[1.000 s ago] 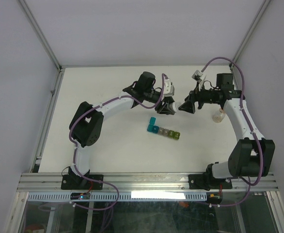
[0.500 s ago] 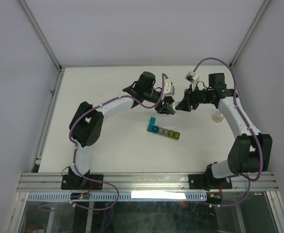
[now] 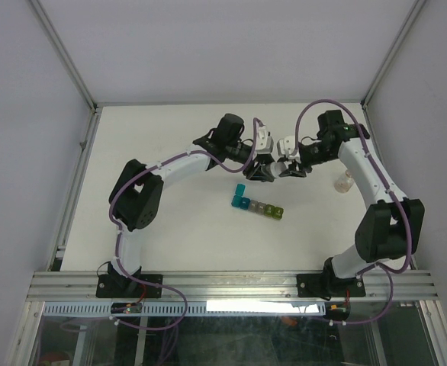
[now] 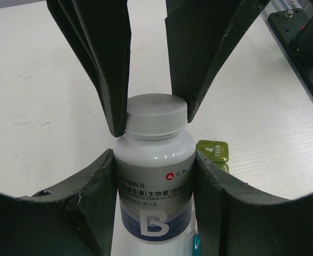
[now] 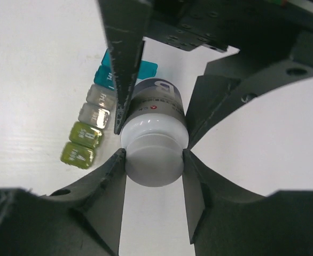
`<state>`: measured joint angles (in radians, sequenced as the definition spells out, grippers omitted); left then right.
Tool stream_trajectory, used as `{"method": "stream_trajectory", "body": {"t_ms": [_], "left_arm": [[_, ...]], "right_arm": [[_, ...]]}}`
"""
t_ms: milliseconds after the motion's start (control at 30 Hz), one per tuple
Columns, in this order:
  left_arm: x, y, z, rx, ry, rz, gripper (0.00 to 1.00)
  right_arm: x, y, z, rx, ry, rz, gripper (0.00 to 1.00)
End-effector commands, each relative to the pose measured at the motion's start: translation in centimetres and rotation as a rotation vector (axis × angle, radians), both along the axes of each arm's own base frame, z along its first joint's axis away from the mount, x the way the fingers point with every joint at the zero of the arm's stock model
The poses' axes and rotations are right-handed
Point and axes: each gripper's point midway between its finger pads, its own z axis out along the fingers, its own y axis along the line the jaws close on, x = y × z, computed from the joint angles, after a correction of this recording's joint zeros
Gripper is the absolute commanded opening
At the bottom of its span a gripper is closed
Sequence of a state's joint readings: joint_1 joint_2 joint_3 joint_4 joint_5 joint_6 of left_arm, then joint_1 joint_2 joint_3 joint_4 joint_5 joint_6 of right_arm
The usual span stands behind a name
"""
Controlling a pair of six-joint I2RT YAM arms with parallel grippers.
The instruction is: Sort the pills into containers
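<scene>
Top external shows you both arms meeting over the middle of the desk (image 3: 155, 137), left pincer (image 3: 265, 169) and right pincer (image 3: 288, 169) tip to tip. What sits between them is too small to read there.

The left wrist view fills that in. Your left pincer (image 4: 155, 181) pinches the body of a white bottle (image 4: 155, 160) with a blue band and a large B. The right pincer (image 4: 151, 120) reaches in from the far side, its fingers pressed on either side of the cap (image 4: 155, 113).

The right wrist view gives that grip end-on, with the right pincer (image 5: 154, 165) clamped round the cap (image 5: 154, 160). To the pincer's left it shows the whole strip, where the left wrist catches one yellow-green lid marked 4.

The desk is plain off-white, boxed by pale grey walls, with an aluminium rail (image 3: 231, 284) at the near edge. A small translucent bottle (image 3: 345, 181) stands beside the right arm.

The containers (image 3: 258, 206) lie on the desk below both pincers, toward the arm bases and clear of them, with a lid flipped open at the teal end.
</scene>
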<state>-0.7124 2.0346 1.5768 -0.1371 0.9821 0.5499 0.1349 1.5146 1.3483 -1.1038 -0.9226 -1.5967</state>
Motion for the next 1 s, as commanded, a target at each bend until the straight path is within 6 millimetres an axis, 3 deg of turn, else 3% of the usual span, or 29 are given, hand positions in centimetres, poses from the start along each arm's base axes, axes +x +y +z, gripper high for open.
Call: {"method": "stream_trajectory", "body": {"t_ms": [0, 67, 133, 200, 300, 400, 533, 733, 967], "left_arm": [[-0.5, 0.2, 1.6, -0.056, -0.080, -0.051, 0.00], [-0.4, 0.3, 1.5, -0.056, -0.082, -0.050, 0.00], [-0.4, 0.4, 1.6, -0.057, -0.081, -0.051, 0.00], [-0.2, 0.5, 1.6, -0.058, -0.081, -0.048, 0.00], [-0.1, 0.7, 1.7, -0.060, -0.082, -0.045, 0.00], [-0.1, 0.7, 2.0, -0.069, -0.082, -0.048, 0.00], [-0.2, 0.6, 2.4, -0.087, -0.082, -0.047, 0.00], [0.0, 0.4, 2.4, -0.098, -0.083, -0.040, 0.00], [0.2, 0.3, 2.3, -0.099, -0.081, -0.028, 0.00]], "right_arm": [[-0.5, 1.2, 1.8, 0.042, -0.151, 0.173, 0.10], [-0.7, 1.1, 1.5, 0.046, -0.146, 0.148, 0.25], [-0.9, 1.0, 1.5, 0.050, -0.117, 0.098, 0.55], [-1.0, 0.8, 1.8, 0.066, -0.056, 0.016, 0.74], [-1.5, 0.1, 3.0, 0.133, 0.036, -0.089, 0.88], [-1.6, -0.4, 4.7, 0.274, 0.180, -0.274, 0.91], [-1.1, -0.8, 4.8, 0.407, 0.318, -0.467, 0.90], [0.3, -0.7, 3.4, 0.424, 0.564, -0.635, 0.81], [0.8, 0.3, 1.4, 0.358, 0.605, -0.687, 0.73]]}}
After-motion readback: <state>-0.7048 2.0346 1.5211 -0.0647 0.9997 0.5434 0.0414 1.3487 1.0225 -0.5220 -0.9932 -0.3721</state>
